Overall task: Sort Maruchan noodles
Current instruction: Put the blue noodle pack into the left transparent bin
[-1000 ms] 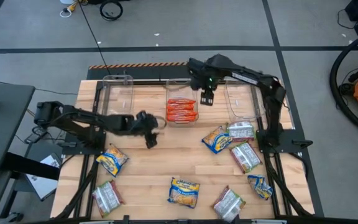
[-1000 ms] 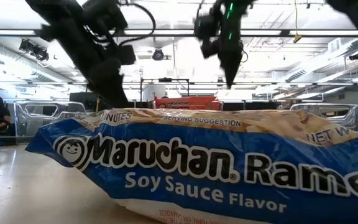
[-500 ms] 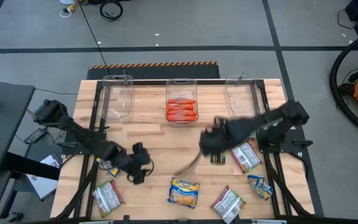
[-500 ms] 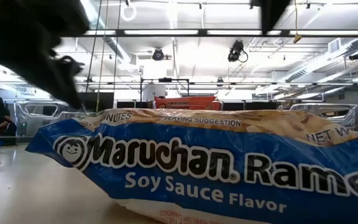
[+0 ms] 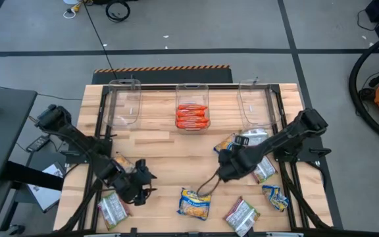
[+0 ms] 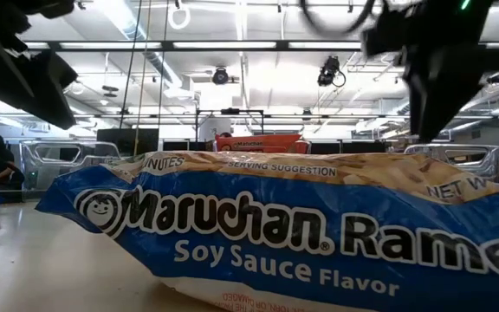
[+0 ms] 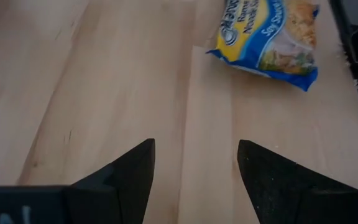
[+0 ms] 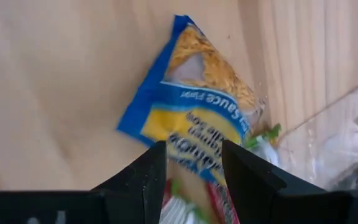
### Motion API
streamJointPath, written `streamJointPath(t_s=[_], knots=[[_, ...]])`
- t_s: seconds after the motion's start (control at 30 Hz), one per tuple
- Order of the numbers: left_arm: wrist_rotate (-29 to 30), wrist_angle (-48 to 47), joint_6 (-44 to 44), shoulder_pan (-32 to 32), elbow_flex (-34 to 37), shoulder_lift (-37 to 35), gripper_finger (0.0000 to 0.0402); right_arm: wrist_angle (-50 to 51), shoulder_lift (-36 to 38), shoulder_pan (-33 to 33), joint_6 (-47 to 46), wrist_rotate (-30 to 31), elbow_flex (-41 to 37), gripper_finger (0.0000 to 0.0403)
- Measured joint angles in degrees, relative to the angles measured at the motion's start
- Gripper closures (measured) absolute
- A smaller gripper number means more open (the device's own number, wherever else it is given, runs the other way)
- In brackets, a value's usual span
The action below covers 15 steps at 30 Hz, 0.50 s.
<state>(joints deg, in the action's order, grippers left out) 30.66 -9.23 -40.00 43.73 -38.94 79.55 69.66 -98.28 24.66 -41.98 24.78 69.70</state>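
Several Maruchan packets lie flat on the wooden table. Orange-red ones (image 5: pixel 193 116) sit in the middle clear bin. A yellow-blue packet (image 5: pixel 120 166) lies near the left rail, another (image 5: pixel 195 203) at the near edge and a third (image 5: pixel 228 145) right of centre, beside silvery-white ones (image 5: pixel 254 138). My left gripper (image 5: pixel 140 183) hovers open over bare wood (image 7: pixel 194 146), with the left yellow-blue packet (image 7: pixel 269 34) ahead of it. My right gripper (image 5: pixel 224 172) moves open (image 8: pixel 193 146) over the table, and the third yellow-blue packet (image 8: pixel 194 112) shows just beyond its fingertips.
Three clear bins stand along the far edge: left (image 5: pixel 125 102), middle (image 5: pixel 193 99) and right (image 5: pixel 255 105). More packets lie at the near right (image 5: pixel 242 214), (image 5: pixel 275 196), (image 5: pixel 263 168) and the near left (image 5: pixel 112 209). Bare wood spans the table's middle. The near-edge packet (image 6: pixel 258 234) fills the low view.
My left gripper has swung from the table's middle toward the near-left corner, ending beside the left yellow-blue packet. My right gripper has left the spot above the middle bin and come quickly toward the near edge, still moving beside the packets right of centre. No packet has moved.
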Motion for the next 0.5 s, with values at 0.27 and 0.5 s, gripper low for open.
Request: streamJointPath(t_s=[0.27,0.5], knots=[[3.3,1.9,-1.4,3.0,0.0,0.1,0.0169,-11.1,0.0,-6.8,6.8,1.1,-7.8,0.0243],[7.8,2.8,-1.6,3.7,0.0,0.3,0.0169,-32.0,0.0,-8.8,15.1,-15.3,-10.0,0.0243]])
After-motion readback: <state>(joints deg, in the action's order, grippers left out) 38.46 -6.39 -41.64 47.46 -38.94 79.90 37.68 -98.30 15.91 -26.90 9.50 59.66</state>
